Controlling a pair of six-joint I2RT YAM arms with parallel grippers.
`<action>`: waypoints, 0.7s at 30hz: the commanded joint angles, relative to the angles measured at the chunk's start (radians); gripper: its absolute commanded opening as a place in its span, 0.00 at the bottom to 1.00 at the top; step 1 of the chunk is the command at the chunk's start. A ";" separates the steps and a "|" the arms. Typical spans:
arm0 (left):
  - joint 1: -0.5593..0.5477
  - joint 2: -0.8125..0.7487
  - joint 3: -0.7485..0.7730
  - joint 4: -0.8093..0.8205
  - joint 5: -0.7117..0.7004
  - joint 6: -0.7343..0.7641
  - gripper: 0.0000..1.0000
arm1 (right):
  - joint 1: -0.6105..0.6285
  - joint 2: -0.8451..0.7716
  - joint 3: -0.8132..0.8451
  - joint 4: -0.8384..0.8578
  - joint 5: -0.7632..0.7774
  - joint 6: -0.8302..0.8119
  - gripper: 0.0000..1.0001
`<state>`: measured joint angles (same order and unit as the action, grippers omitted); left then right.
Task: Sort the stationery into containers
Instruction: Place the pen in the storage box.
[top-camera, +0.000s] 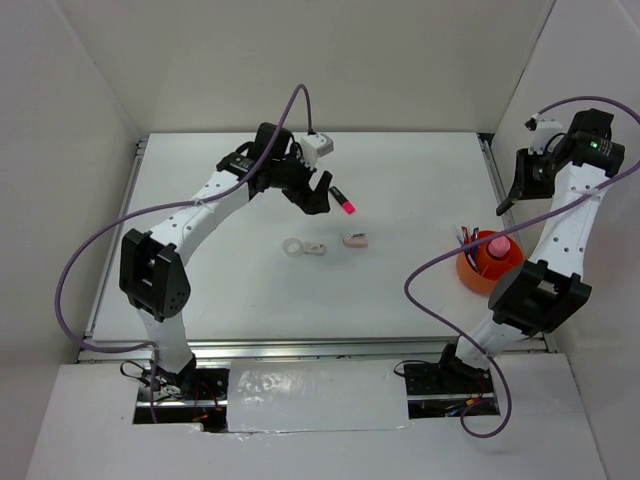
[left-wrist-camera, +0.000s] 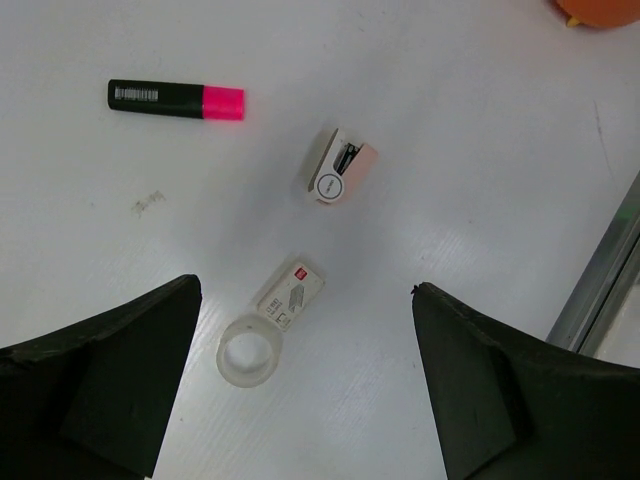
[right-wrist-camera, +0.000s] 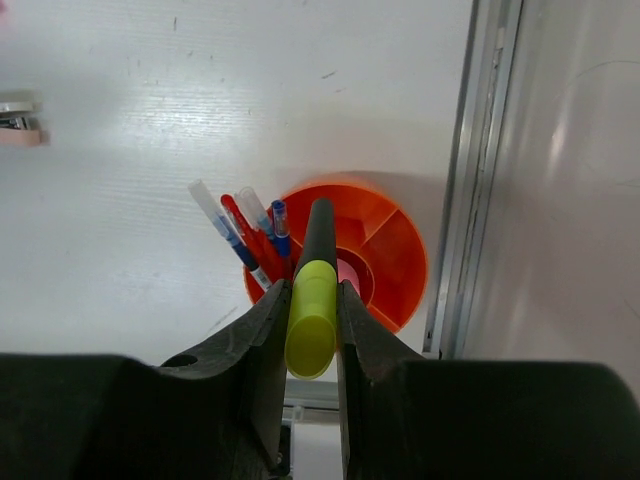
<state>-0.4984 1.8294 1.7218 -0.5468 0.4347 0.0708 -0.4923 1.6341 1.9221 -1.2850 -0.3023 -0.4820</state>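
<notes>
Right jaws pinch 1 yellow-capped highlighter (right-wrist-camera: 312, 325), with the right gripper (right-wrist-camera: 312, 292) hanging directly above the orange cup (right-wrist-camera: 398, 250). Left jaws stand spread and hold nothing; the left gripper (top-camera: 318, 197) hovers well left of the cup. The cup holds red and blue pens (right-wrist-camera: 252, 238) and 1 pink tube (top-camera: 493, 245). On the table (top-camera: 420, 180) left of the cup, nearest first, lie 1 whitish-pink item (left-wrist-camera: 340, 170), then 1 labelled eraser (left-wrist-camera: 292, 295) against 1 clear tape ring (left-wrist-camera: 249, 350). 1 pink-capped highlighter (left-wrist-camera: 175, 99) lies farther back.

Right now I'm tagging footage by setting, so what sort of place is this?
Probably a robotics lab test cell: a white table boxed in by plain white walls, a left arm and right arm bolted at its near edge, and the right gripper holding a yellow-capped highlighter near an orange cup.
</notes>
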 joint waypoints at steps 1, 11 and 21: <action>0.026 0.005 0.030 0.062 0.097 -0.043 0.99 | -0.002 0.019 0.029 -0.036 -0.061 -0.027 0.00; 0.073 0.001 -0.034 0.105 0.162 -0.034 0.99 | 0.035 0.055 -0.060 0.009 0.015 -0.038 0.00; 0.078 -0.010 -0.084 0.122 0.151 -0.017 0.99 | 0.069 0.112 -0.138 0.059 0.077 -0.069 0.01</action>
<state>-0.4255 1.8359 1.6291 -0.4625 0.5571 0.0475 -0.4362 1.7313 1.7893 -1.2594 -0.2558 -0.5266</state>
